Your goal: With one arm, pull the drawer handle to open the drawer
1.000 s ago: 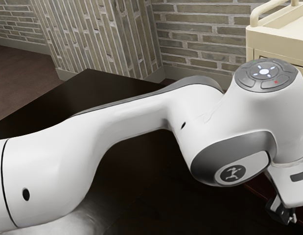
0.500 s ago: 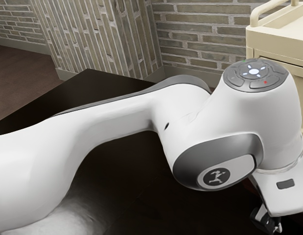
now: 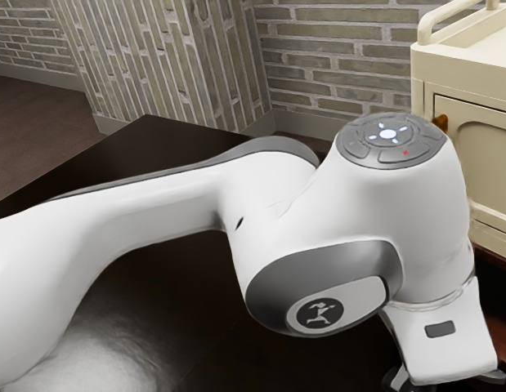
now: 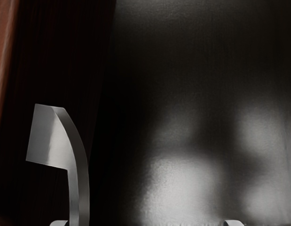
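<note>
The gripper (image 3: 399,379) is at the exterior view's lower right edge, below the white hand, its fingertips cut off there. Two pale fingertips of the gripper (image 4: 146,223) stand wide apart at the wrist view's lower edge. A curved silver handle (image 4: 78,165) runs down between them, much nearer one fingertip, with no grip from both sides visible. It is fixed to a dark reddish-brown drawer front (image 4: 65,52). Part of the reddish-brown furniture (image 3: 498,306) is visible behind the hand in the exterior view. How far the drawer stands out cannot be told.
A black tabletop (image 3: 146,147) lies beneath the arm, and a glossy dark surface (image 4: 192,94) extends beside the handle. A cream cart (image 3: 473,73) with a rail and cabinet door stands at the exterior view's upper right. Brick walls rise behind.
My arm and hand have moved toward the exterior view's left and slightly downward. More of the cream cart and the reddish-brown furniture is uncovered.
</note>
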`<state>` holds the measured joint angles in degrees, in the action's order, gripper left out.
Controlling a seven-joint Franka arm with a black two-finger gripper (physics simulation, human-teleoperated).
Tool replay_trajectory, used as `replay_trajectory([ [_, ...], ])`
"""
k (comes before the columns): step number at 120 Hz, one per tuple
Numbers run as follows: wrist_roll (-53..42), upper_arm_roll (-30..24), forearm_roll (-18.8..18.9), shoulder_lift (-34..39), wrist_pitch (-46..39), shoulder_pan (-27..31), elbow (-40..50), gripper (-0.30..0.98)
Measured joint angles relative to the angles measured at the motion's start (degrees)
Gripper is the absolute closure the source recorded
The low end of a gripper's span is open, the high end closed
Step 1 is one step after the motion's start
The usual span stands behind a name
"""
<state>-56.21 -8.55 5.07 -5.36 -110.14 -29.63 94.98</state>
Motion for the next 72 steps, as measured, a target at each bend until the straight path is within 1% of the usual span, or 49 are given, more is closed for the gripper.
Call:
replay_trajectory([
  [42, 0.0, -0.1, -1.2, 5.0, -0.4, -0.4, 5.7, 0.30],
  [56, 0.0, 0.3, -1.4, 6.2, -0.6, -0.9, 7.3, 0.28],
  [72, 0.1, -0.1, -1.5, 8.3, -1.4, -0.8, 10.0, 0.29],
])
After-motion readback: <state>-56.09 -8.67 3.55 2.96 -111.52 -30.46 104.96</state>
